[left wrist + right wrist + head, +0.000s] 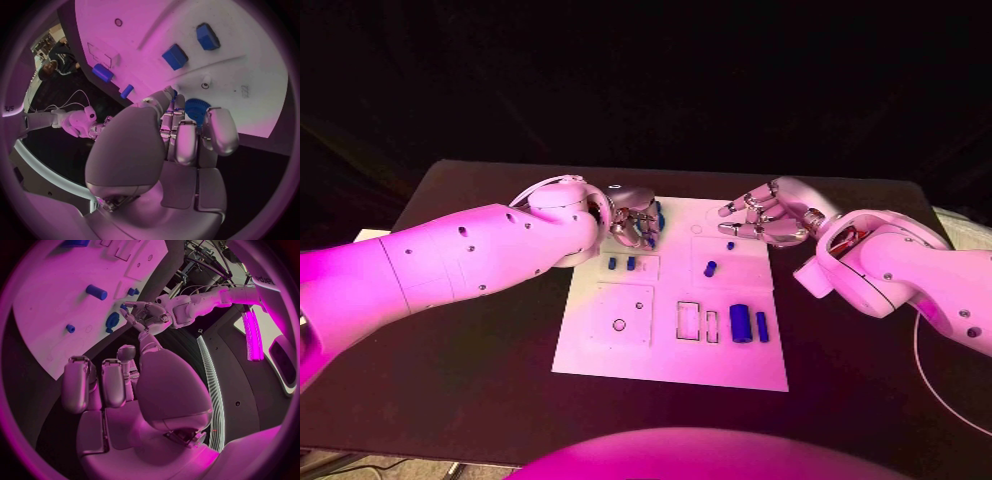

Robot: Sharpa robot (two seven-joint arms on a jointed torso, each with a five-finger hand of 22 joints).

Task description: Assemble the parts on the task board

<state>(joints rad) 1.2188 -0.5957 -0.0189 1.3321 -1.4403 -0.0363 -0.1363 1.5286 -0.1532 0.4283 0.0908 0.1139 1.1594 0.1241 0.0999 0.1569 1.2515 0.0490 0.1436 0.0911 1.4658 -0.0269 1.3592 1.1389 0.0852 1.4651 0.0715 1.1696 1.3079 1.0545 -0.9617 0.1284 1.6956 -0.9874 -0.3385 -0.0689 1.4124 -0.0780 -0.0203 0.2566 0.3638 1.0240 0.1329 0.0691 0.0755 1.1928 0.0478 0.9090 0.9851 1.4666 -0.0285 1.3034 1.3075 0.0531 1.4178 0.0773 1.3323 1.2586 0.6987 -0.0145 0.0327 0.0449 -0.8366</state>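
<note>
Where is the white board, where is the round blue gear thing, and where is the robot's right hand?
task board [733,365], head view, bare near part.
blue gear [195,107], left wrist view, toothed face.
right hand [764,222], head view, middle of hand.

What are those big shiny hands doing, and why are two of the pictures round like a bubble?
This is a robot with two white arms, and each arm ends in a silver hand. The square picture comes from a camera on the robot's head, looking down at a black table. The round pictures come from little cameras on its wrists, just behind each hand, so the hand looks huge.

On the table lies a white board with small blue pieces on it, a bit like a puzzle. The robot has to fit the pieces into place.

The left hand is at the far edge of the board, with its fingers on a small blue piece, beside a blue toothed wheel. The right hand hovers over the board's far corner, fingers apart, holding nothing.
</note>
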